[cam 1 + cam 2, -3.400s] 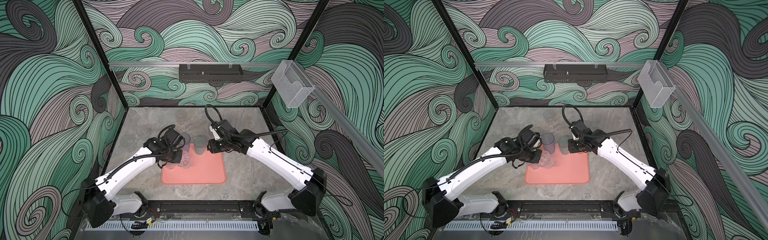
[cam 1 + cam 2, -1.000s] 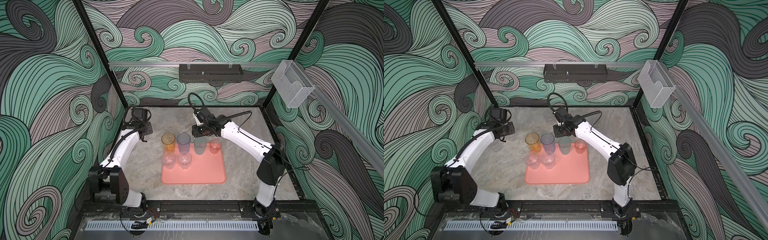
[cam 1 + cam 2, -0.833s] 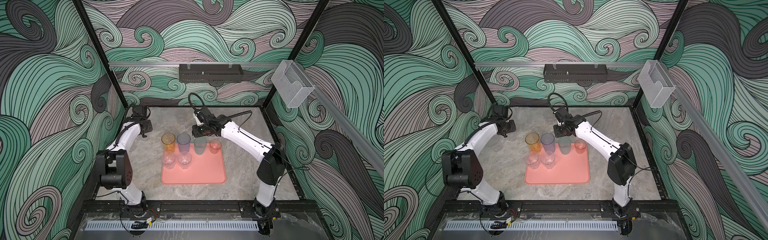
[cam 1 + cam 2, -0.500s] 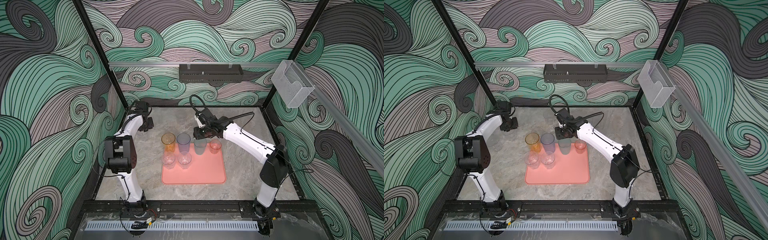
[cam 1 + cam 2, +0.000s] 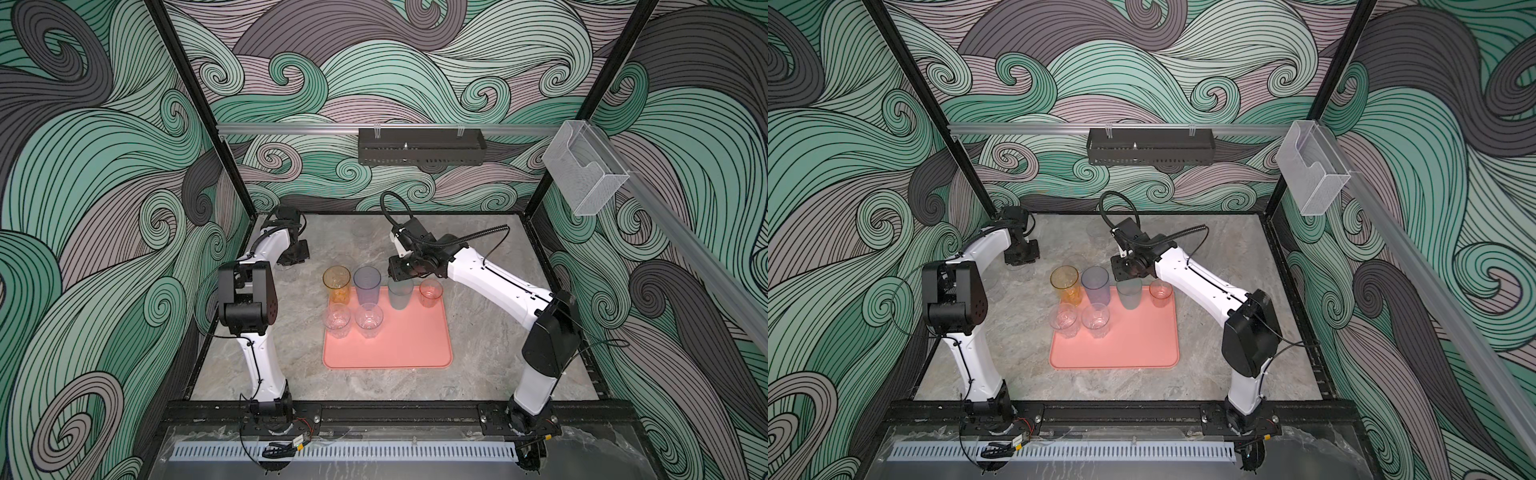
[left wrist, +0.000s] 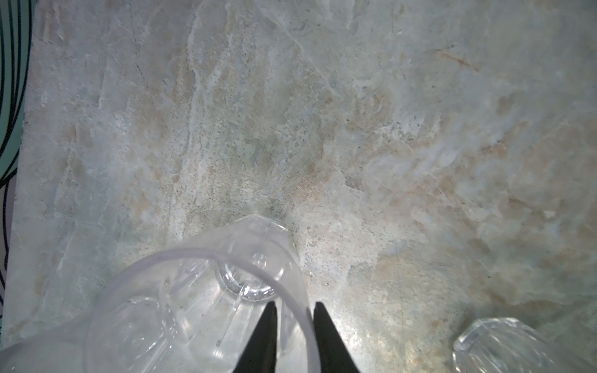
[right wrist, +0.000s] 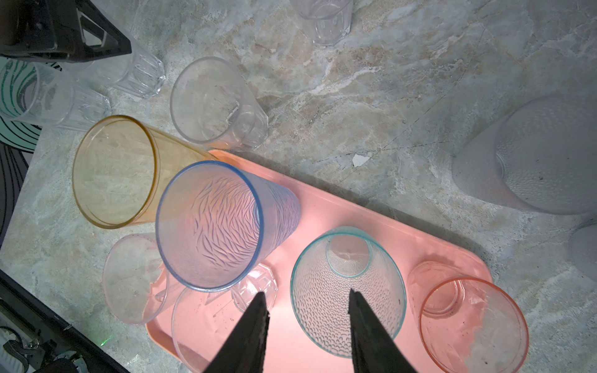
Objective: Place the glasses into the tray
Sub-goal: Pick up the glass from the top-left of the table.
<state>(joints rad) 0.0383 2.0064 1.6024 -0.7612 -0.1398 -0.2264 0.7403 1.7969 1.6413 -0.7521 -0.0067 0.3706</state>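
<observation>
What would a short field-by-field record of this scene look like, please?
Tray: salmon-pink tray, near half bare
Far edge row: amber glass, blue-violet glass, teal glass, short reddish glass
In front: two short clear glasses
Left gripper: astride a clear glass's rim on the table, grip uncertain
Right gripper: open, empty, by the teal glass

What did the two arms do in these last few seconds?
The left gripper left the tray, swung to the far left corner and narrowed astride a clear glass rim. The right gripper drew back, open over the teal glass. The tray stayed put.
</observation>
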